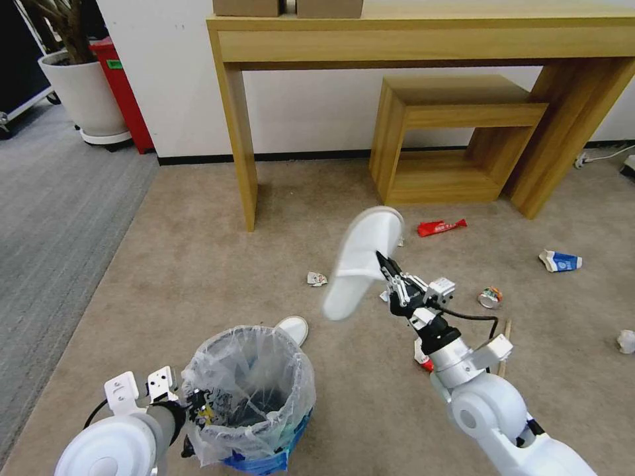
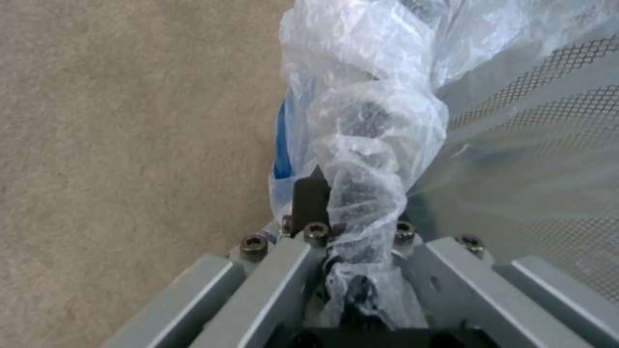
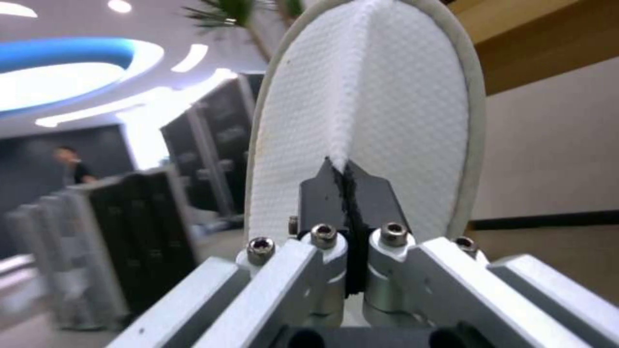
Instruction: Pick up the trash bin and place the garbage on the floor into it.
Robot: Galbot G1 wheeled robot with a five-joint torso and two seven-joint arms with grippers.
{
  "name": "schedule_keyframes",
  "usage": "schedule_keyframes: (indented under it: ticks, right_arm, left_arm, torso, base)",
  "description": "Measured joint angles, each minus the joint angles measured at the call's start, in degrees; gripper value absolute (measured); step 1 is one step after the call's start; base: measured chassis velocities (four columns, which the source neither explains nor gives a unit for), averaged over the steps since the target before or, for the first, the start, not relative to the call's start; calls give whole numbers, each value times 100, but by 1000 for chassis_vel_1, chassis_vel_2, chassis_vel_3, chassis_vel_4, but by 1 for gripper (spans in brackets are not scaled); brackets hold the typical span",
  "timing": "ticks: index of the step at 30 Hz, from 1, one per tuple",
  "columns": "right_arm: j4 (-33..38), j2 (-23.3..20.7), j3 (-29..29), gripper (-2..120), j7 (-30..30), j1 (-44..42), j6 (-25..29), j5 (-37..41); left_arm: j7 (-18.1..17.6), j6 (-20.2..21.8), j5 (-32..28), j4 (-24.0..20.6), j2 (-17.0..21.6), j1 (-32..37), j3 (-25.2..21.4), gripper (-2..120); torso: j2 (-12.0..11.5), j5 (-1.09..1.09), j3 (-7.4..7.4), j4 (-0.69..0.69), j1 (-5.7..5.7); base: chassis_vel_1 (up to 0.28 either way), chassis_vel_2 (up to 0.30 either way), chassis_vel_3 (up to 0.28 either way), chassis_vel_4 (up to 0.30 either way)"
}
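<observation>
The trash bin (image 1: 248, 396), lined with a crinkled clear bag, stands low at the front left on the beige floor (image 1: 198, 264). My left gripper (image 1: 193, 404) is shut on its bagged rim (image 2: 361, 145). My right gripper (image 1: 385, 266) is shut on a white slipper (image 1: 364, 261) and holds it in the air, right of and beyond the bin. In the right wrist view the black fingertips (image 3: 322, 188) pinch the slipper's fabric (image 3: 387, 96). A second slipper (image 1: 294, 328) lies just behind the bin. Other garbage: red wrapper (image 1: 441, 227), carton (image 1: 560, 262), can (image 1: 490, 297), crumpled paper (image 1: 626, 341), stick (image 1: 506, 340), paper scrap (image 1: 317, 278).
A wooden desk (image 1: 423, 39) and a low wooden shelf (image 1: 450, 139) stand against the far wall. Grey ribbed carpet (image 1: 53, 198) runs along the left, with a white planter (image 1: 83, 92) and a red bin (image 1: 122, 86) behind it.
</observation>
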Motion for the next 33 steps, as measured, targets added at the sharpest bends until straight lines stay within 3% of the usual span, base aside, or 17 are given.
schedule_keyframes:
  ticks: [9,13,17,28,33]
  right_arm:
    - [-75,-70,-1079,0,-74,663,-213,336]
    - [-543,80,-1952,0,61,1227,-268,331]
    - [-944,236,-2430,0,169,1499,-277,330]
    - [-1200,391,-2796,0,261,1611,-339,298]
    - [-1199,302,-2814,3,-12,1556,-395,271]
  left_arm:
    - [5,40,110,-78,-228,25,64,0]
    - [5,62,225,-114,-361,79,87,0]
    - [5,65,263,-124,-405,108,75,0]
    - [3,65,264,-136,-395,131,41,0]
    - [-2,65,261,-136,-394,123,50,0]
  torso:
    - [0,-1,0,1,0]
    - [0,-1,0,1,0]
    - [-1,-1,0,1,0]
    - [0,-1,0,1,0]
    - [0,-1,0,0,0]
  base:
    - [0,0,0,0]
    - [0,0,0,0]
    - [0,0,0,0]
    - [0,0,0,0]
    - [0,0,0,0]
